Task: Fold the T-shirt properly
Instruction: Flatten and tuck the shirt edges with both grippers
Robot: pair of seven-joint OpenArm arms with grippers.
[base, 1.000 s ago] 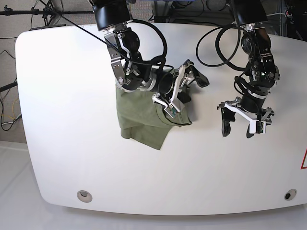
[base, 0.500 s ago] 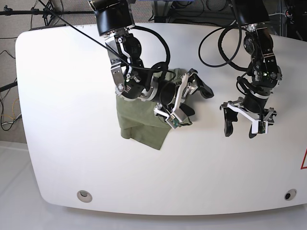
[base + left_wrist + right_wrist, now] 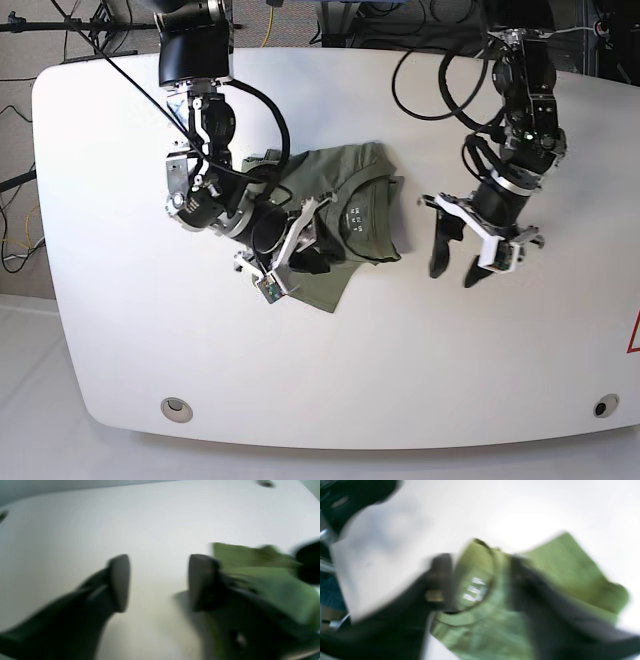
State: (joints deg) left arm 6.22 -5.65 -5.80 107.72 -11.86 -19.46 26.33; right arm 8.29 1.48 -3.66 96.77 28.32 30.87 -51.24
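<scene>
Since the earlier base frames, the right gripper (image 3: 300,255) has pulled back from the shirt's far-right part toward the left, and it now sits over the lower left portion of the T-shirt (image 3: 345,200). The collar and its small white label (image 3: 356,217), formerly hidden under that arm, now show. The left gripper (image 3: 455,262) has shifted slightly toward the shirt, and its fingers stand closer together than before.

The right arm reaches down from the worktop's (image 3: 120,320) far edge, elbow bent, wrist turned toward the near edge. In its wrist view the two dark fingers (image 3: 440,580) stand apart with green cloth and the label (image 3: 473,590) between them; blur hides whether they pinch the cloth, so I cannot tell its grip. The left arm hangs down from the far right, its gripper (image 3: 160,582) pointing at bare worktop (image 3: 150,517) just beside the shirt's (image 3: 262,575) right edge. Its fingers (image 3: 120,582) are apart with nothing between them.

The T-shirt lies folded in a loose, rumpled block near the middle of the worktop, somewhat toward the far edge, collar up and facing right.
</scene>
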